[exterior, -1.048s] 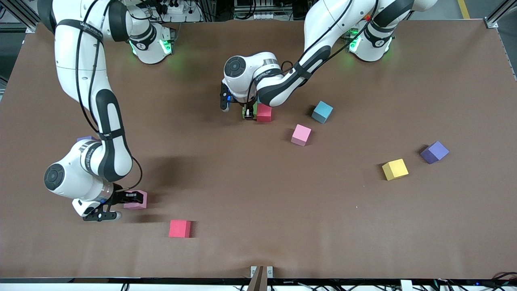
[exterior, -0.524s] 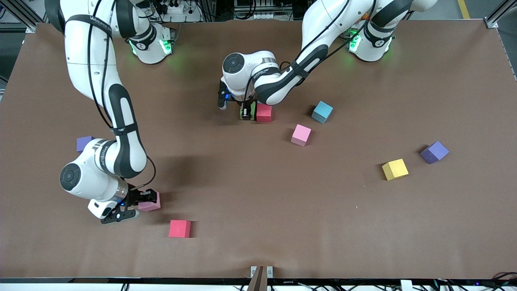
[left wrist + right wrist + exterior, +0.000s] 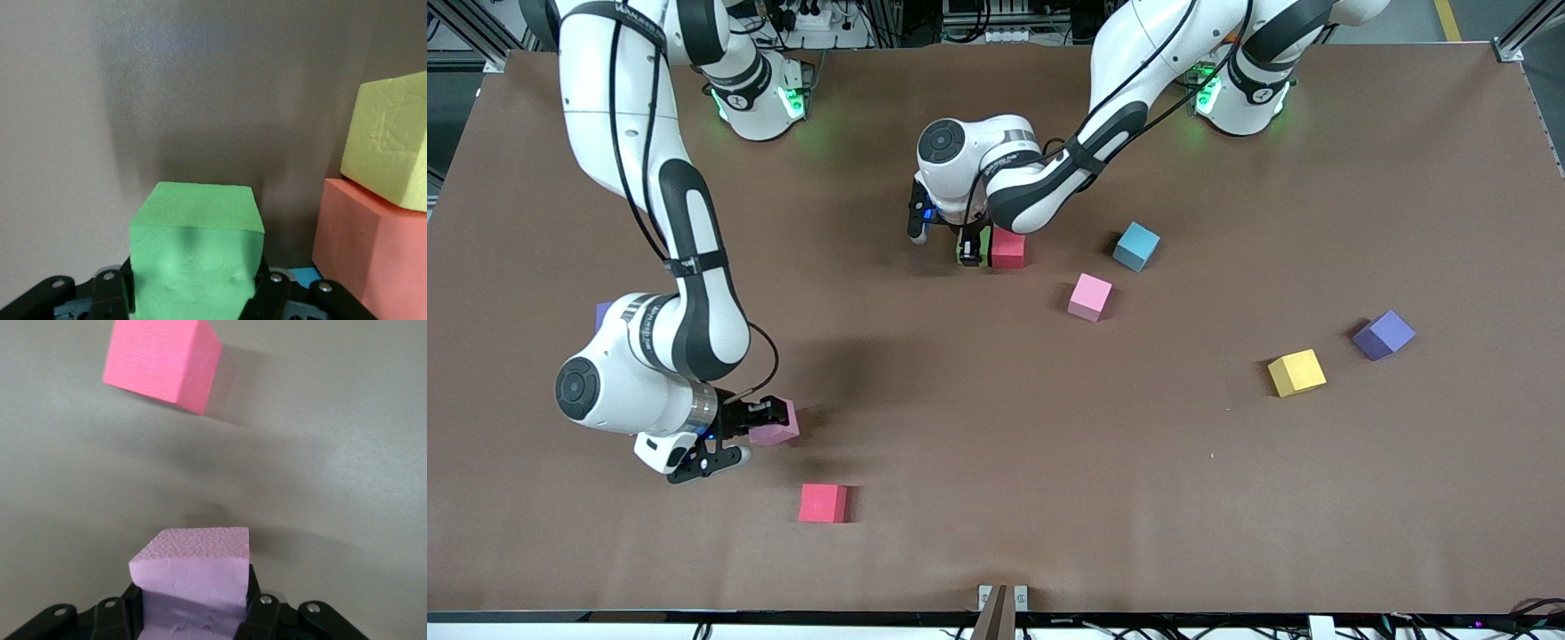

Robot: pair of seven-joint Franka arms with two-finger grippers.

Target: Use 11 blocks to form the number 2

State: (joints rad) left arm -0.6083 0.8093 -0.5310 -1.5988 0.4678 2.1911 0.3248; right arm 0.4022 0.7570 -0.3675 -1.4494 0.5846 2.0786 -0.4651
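So both are busy — left gripper [image 3: 971, 248] pinching a green cube [image 3: 195, 252] beside the red one [image 3: 1008, 248], right gripper [image 3: 758, 425] clamped on a pink cube [image 3: 775, 422] above the table [image 3: 996, 444].

Front view: high camera, faces both robot bases, sees whole bench [image 3: 996, 551]. Left wrist view: very close, looks down past green block [image 3: 195, 253] at red block [image 3: 370, 247]; both also in front view, mid-bench. Right wrist view: close over pink block [image 3: 193, 577]; shares red block near front edge [image 3: 163, 363].
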